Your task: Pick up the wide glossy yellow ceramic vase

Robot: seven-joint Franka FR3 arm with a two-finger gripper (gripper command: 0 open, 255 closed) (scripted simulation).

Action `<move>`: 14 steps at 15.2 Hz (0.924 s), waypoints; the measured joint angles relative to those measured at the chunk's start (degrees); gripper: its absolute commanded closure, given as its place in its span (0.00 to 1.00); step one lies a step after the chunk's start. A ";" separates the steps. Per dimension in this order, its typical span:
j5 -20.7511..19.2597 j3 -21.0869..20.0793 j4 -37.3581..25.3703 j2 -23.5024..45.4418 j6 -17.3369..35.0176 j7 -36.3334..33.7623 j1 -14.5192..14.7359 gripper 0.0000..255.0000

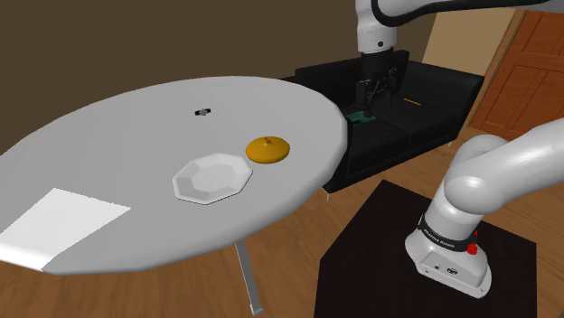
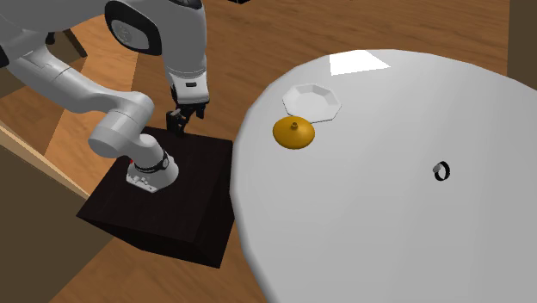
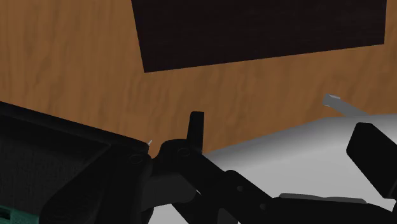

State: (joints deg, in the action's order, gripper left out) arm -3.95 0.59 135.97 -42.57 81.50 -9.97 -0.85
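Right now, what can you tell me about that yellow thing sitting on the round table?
It is a wide, squat vase, smooth orange-yellow, shaped like a low dome with a small neck at the top. It stands upright on the pale round table, towards the edge nearest the robot's stand. It is close beside a white eight-sided plate but seemingly apart from it. Only the tabletop touches it.

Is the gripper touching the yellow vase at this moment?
Apart. The second exterior view shows the gripper beyond the rim of the table, with bare tabletop separating it from the yellow vase.
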 measured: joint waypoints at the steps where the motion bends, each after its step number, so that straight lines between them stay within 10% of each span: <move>1: 0.00 0.00 0.00 0.00 0.00 0.00 0.00 0.00; 14: 4.31 -6.48 -9.94 20.42 14.39 -7.30 3.15 0.00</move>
State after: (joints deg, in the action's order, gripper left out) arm 0.37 -5.89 126.03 -22.15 95.89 -17.27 2.30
